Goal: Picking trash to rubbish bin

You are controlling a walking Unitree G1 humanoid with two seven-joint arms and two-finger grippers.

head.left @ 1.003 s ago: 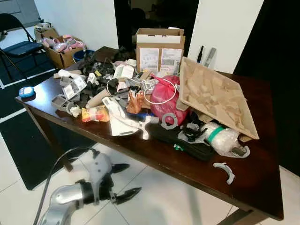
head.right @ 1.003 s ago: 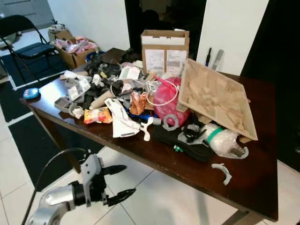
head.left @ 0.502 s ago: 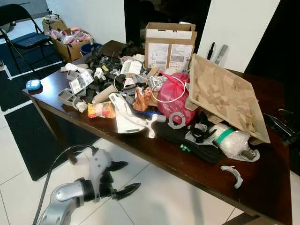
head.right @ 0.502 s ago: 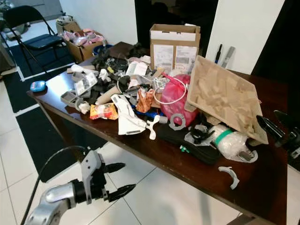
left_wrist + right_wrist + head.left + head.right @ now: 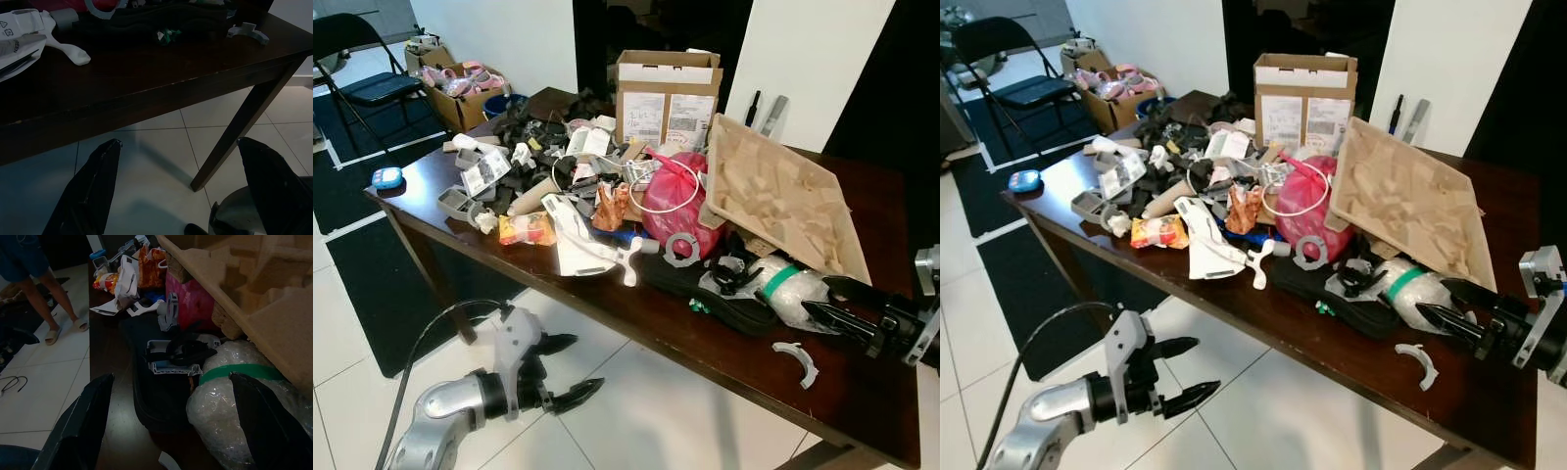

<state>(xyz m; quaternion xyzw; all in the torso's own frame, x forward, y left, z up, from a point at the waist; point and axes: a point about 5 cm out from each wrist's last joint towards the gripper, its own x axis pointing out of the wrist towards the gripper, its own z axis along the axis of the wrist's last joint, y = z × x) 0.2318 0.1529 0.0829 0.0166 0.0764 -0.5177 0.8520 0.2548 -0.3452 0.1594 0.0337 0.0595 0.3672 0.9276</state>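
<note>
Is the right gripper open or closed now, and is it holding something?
Open and empty. The right gripper has its two black fingers spread apart above the table, pointing at the plastic-wrapped bundle, without touching it.

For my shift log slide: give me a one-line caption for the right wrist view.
Open right pincer faces the plastic-wrapped bundle with its green band, beside a black case on the cluttered dark table.

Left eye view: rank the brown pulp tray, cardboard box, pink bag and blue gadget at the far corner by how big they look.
1. Brown pulp tray, clearly largest.
2. Cardboard box; it stands farther back, so it may really be bigger than it looks.
3. Pink bag, partly covered.
4. Blue gadget, smallest by far.
</note>
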